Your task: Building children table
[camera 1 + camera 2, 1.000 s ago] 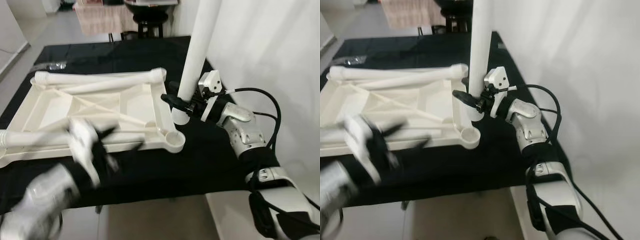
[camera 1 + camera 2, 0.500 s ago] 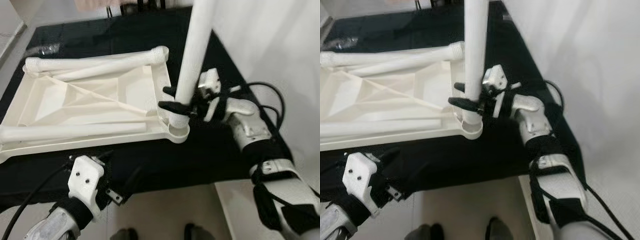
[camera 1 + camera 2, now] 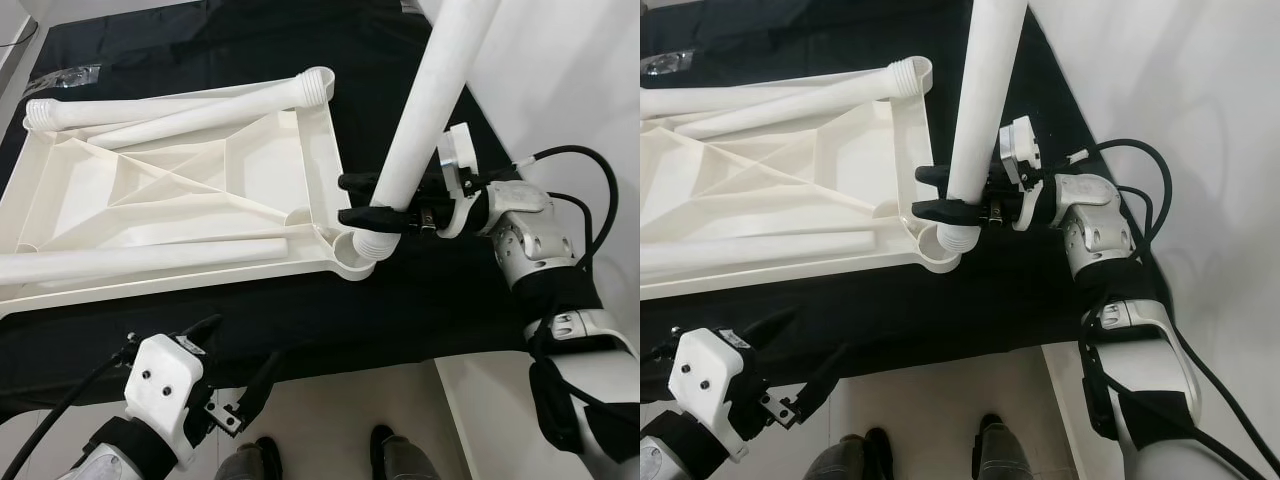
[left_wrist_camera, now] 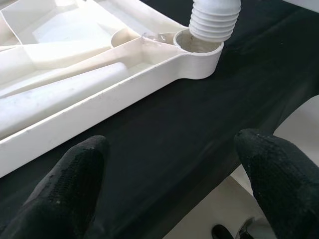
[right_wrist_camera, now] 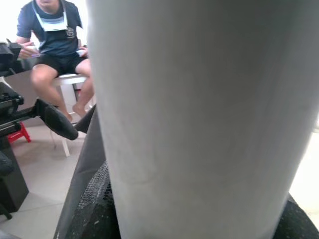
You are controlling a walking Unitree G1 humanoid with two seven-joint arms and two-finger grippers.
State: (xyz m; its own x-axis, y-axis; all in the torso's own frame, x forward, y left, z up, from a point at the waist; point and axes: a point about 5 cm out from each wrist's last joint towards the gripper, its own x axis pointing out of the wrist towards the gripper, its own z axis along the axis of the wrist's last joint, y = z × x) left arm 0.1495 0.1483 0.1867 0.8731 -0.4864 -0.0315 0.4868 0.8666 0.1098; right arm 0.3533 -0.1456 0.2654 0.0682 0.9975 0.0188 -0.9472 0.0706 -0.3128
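A black cloth [image 3: 420,300] covered the work surface, matte and smooth, with pale floor [image 3: 330,420] showing below its near edge and a plain white wall [image 3: 570,70] along the robot's right. Through the right wrist view a person [image 5: 52,30] sat on a white stool [image 5: 70,82] farther back in the room.

The white plastic tabletop [image 3: 170,210] lay upside down on the cloth, a shallow rectangular tray stiffened with diagonal ribs, and a round socket [image 3: 352,262] was moulded into its near right corner. Three loose legs rested on it, all lying roughly across the robot's view: two legs [image 3: 180,105] along the far edge, one with its ribbed end at the far right corner, another leg [image 3: 140,260] along the near side.

The right gripper [image 3: 365,200] was clenched around a fourth leg [image 3: 425,110], a smooth white tube. It stood nearly upright, leaning up and away to the robot's right, and its ribbed threaded end [image 4: 214,20] sat at the mouth of that corner socket.

The left gripper [image 3: 225,375] was at the table's near edge with its black textured fingers [image 4: 75,174] spread apart, grasping nothing.
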